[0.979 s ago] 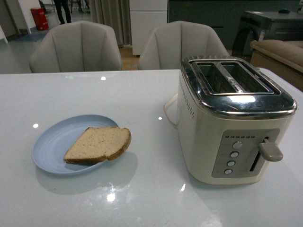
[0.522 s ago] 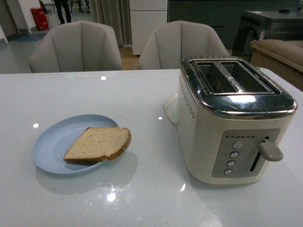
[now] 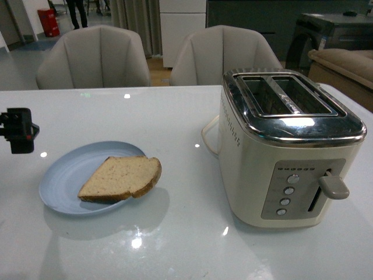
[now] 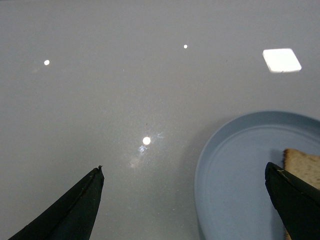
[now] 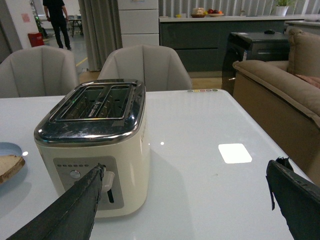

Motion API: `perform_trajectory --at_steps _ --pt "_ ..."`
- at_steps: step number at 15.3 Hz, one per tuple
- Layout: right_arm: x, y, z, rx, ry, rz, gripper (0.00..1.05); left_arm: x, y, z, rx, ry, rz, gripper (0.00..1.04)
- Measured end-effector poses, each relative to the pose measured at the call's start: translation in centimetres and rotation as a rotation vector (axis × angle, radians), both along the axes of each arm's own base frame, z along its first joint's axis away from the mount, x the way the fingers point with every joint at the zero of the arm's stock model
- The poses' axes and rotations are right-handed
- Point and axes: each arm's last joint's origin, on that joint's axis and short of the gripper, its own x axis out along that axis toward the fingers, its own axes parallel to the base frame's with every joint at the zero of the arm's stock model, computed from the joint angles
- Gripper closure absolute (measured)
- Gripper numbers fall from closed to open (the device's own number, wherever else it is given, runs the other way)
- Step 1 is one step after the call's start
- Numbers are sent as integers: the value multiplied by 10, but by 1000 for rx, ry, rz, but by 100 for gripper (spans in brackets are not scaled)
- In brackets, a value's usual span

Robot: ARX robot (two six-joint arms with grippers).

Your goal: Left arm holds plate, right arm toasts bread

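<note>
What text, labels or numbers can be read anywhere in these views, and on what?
Nothing can be read in any view.
Side of the toaster: a line of raised lettering, too blurred to read.
The toaster's control panel: a row of tiny marks above the buttons, too small to read.
Far wall in the right wrist view: a pink sign, blurred and unreadable.

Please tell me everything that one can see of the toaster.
The toaster is a cream-coloured box with a chrome top holding two empty slots. Its near end has a grey panel with four round buttons and a grey lever, raised. It stands upright on the glossy white table, right of the plate, a pale cord looping at its left side. Nothing else touches it.
</note>
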Motion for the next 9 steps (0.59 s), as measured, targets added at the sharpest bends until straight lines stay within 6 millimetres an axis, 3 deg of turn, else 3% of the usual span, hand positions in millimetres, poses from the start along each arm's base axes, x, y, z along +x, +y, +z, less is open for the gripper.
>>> perform_trajectory --at_steps 3,6,9 --pt "0 0 0 0 0 0 6 30 -11 -34 3 73 -58 7" --pt "0 0 0 0 0 0 6 41 -15 -54 -11 90 -98 7" --pt "0 0 0 0 0 0 6 42 -7 -74 -37 101 -92 7"
